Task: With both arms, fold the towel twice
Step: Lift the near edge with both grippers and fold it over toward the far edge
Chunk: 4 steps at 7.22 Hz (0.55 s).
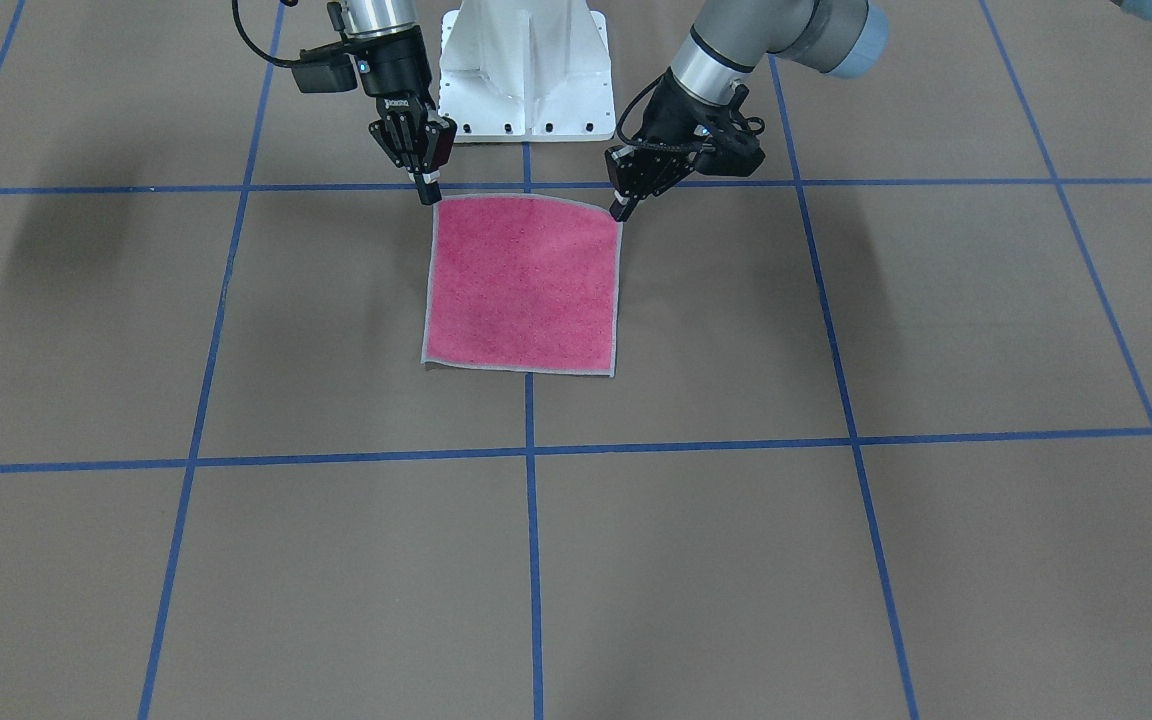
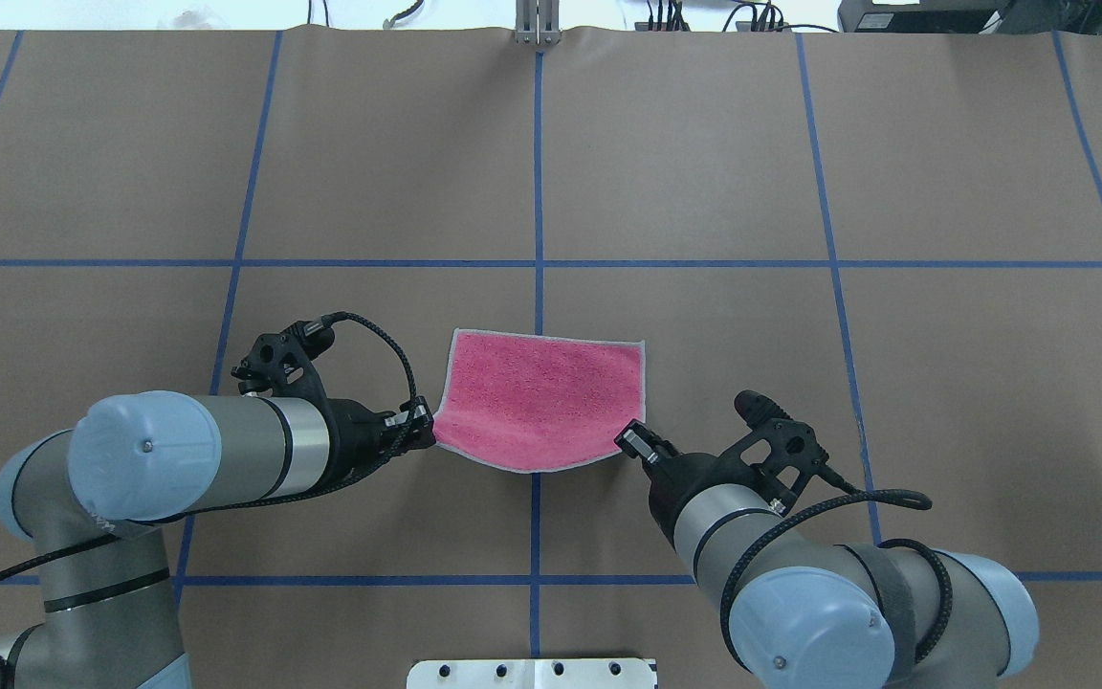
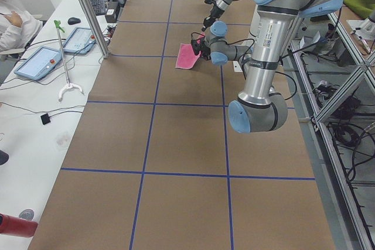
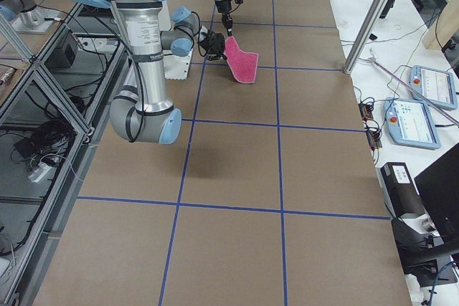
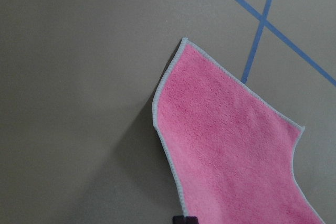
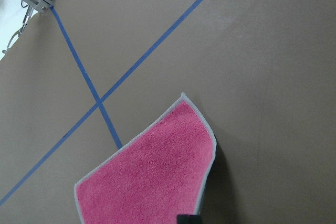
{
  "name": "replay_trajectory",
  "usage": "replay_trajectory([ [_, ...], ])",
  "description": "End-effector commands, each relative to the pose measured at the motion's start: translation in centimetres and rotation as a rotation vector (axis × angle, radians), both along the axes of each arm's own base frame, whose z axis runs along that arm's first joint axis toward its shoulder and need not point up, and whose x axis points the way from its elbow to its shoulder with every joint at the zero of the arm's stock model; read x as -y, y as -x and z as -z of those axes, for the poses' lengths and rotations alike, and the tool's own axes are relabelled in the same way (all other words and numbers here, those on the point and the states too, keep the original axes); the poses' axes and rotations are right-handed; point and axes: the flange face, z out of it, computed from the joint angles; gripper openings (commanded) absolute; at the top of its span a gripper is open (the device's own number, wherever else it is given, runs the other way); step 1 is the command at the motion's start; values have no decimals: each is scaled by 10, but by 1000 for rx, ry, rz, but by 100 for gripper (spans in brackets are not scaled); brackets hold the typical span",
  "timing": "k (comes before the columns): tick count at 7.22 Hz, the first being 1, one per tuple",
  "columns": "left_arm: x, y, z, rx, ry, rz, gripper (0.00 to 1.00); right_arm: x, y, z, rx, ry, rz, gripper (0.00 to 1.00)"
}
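A brown worktop (image 2: 895, 144) crossed by a grid of blue tape (image 2: 539, 191) fills the room's middle, with a white worktop (image 3: 35, 127) carrying pendants (image 3: 38, 62) along its far side and a cable-hung metal frame (image 4: 44, 75) behind the robot. The left arm (image 2: 226, 445) and right arm (image 2: 718, 531) reach out either side of the white pedestal (image 1: 526, 70) to the towel (image 1: 524, 285), which lies pink face up on the centre tape line, far edge flat on the worktop and near edge raised. The left claw (image 1: 622, 210) and right claw (image 1: 428, 195) are each pinched tight on one near corner of it.
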Motion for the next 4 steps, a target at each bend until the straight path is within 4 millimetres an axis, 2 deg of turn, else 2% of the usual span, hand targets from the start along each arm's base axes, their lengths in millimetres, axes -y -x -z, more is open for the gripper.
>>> replay_trajectory([
  [1, 23, -10, -2, 23, -5, 26, 0, 33, 23, -12, -46, 19, -28, 0],
  [3, 49, -27, 7, 29, -4, 54, 0, 49, 18, -14, -71, 6, -29, 0],
  [4, 58, -33, 3, 44, -6, 57, 0, 52, 20, -16, -77, 6, -31, 0],
])
